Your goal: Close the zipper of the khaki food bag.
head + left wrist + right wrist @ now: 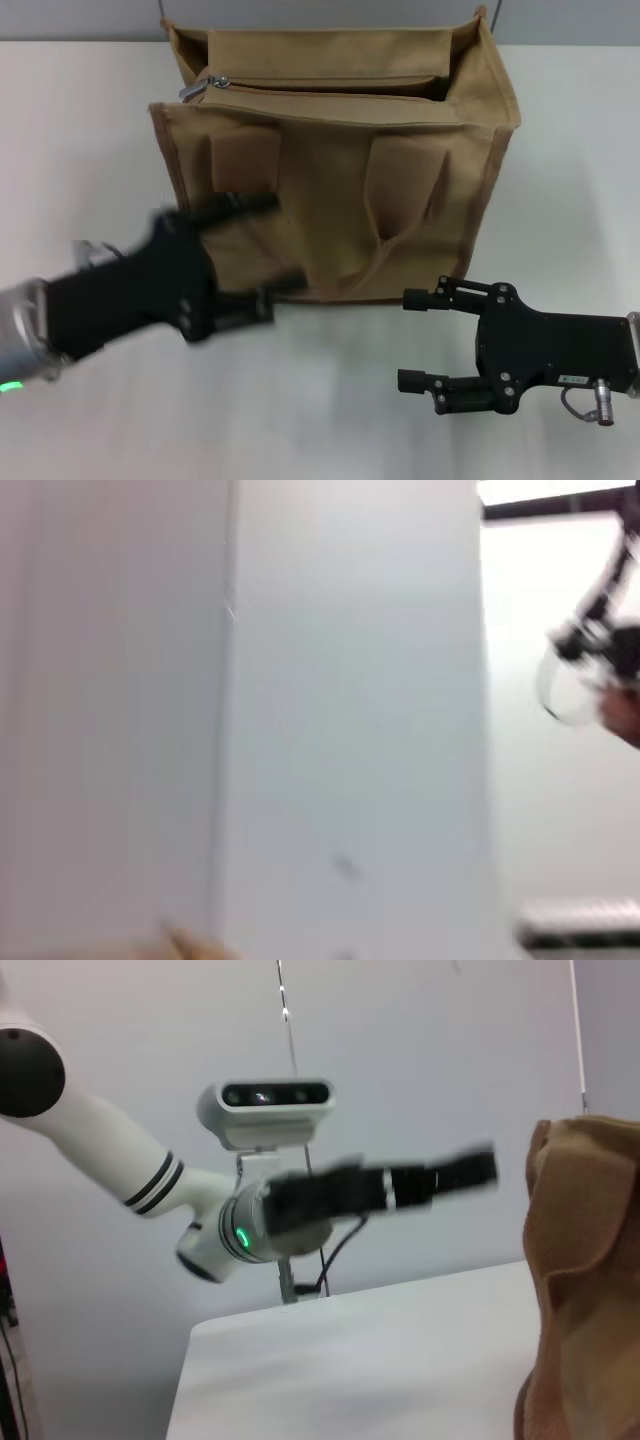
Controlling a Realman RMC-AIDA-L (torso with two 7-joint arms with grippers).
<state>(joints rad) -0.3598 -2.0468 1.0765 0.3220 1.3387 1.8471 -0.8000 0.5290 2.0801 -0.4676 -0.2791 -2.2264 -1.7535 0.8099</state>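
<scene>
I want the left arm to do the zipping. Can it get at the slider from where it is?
Probably yes. The slider sits exposed at the left end of the khaki food bag, and the open left gripper is in front of that side, nothing between; it must rise.

The left gripper [250, 255] is raised off the surface, its black body blurred, its two fingers [245, 204] spread apart and pointing forward and toward the robot's right. Its silver wrist shows a green light. The right gripper [425, 340] lies low and level, well apart from the left one, its two fingers parted and pointing toward the left arm.
</scene>
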